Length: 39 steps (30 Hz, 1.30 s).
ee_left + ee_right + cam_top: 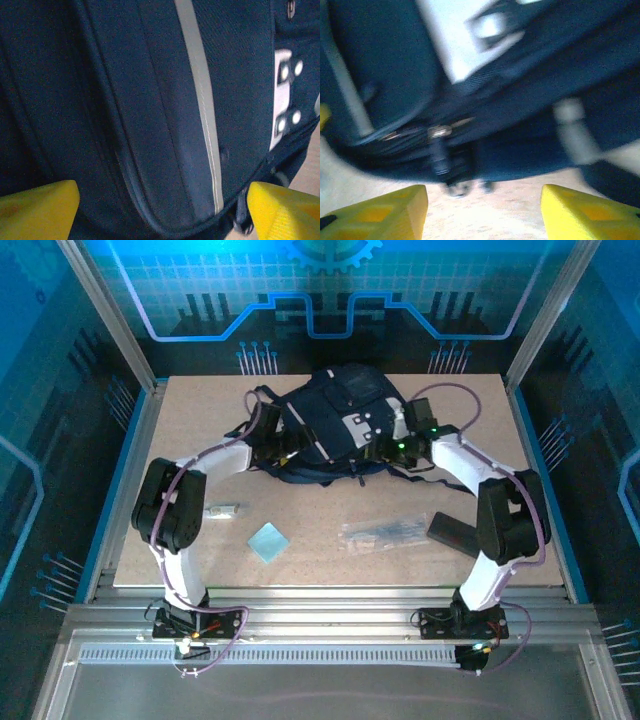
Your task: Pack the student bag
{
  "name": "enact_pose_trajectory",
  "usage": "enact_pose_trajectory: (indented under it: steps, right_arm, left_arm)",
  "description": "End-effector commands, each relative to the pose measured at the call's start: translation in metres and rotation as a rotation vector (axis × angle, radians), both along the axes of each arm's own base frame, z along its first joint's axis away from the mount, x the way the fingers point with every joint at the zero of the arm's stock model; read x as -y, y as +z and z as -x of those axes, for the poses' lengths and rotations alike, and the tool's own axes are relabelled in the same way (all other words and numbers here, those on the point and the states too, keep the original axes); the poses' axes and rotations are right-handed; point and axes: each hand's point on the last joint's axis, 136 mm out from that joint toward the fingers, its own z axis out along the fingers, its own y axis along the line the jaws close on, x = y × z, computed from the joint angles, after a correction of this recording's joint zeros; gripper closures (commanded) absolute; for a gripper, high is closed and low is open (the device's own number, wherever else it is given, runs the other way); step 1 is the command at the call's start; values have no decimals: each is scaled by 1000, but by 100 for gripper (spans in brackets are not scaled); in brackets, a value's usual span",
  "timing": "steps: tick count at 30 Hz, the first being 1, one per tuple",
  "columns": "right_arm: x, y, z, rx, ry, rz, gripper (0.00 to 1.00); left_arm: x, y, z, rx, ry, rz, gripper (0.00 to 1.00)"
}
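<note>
Beige speckled table (320,568) in blue-lit encl. (60,440), student bag (335,420) at rear.

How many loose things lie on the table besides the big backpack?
4, left to right: small white item, light blue square, clear packet, black case. More may hide under the backpack.

overhead; wrist views near student bag (335,425)

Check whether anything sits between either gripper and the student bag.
Nothing visible does. The left gripper, jaws open, faces the student bag fabric directly; the right gripper, jaws spread, faces its lower edge across bare table. The blue square, clear packet and black case lie nearer the bases.
</note>
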Motion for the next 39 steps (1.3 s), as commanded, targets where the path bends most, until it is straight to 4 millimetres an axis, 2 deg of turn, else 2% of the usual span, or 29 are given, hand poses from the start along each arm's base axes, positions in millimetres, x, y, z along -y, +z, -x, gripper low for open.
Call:
enact_pose_trajectory:
  steps: [1, 3, 5, 9, 12, 14, 17, 20, 24, 31, 39]
  right_arm:
    - [53, -17, -6, -44, -206, 68, 37]
    - [63, -26, -14, -60, -245, 47, 32]
    - [64, -34, -26, -70, -260, 7, 28]
    - [49, -43, -51, -52, -268, -103, 27]
    - [37, -57, -68, -65, -280, -169, 29]
    - [31, -63, -74, -53, -290, -194, 37]
    - [23, -62, -74, -23, -290, -232, 69]
    - [14, -60, -66, -22, -283, -252, 91]
    - [2, -63, -57, -29, -277, -270, 100]
    - [-2, -67, -52, -17, -311, -315, 100]
    - [-11, -62, -48, -4, -293, -315, 100]
  left_arm:
    - [10, 18, 36, -3, -111, -165, 12]
    - [23, 19, 47, -8, -141, -171, 12]
    - [38, 20, 54, -13, -158, -165, 12]
    - [70, 18, 61, -6, -192, -153, 12]
    - [95, 14, 59, -4, -218, -151, 12]
    - [109, 9, 54, -3, -231, -164, 14]
    - [121, 5, 44, 13, -241, -201, 18]
    - [122, -3, 34, 22, -237, -263, 22]
    - [117, -12, 21, 21, -230, -350, 27]
    - [102, -23, 11, 29, -187, -463, 31]
    - [98, -58, 4, -19, -176, -509, 50]
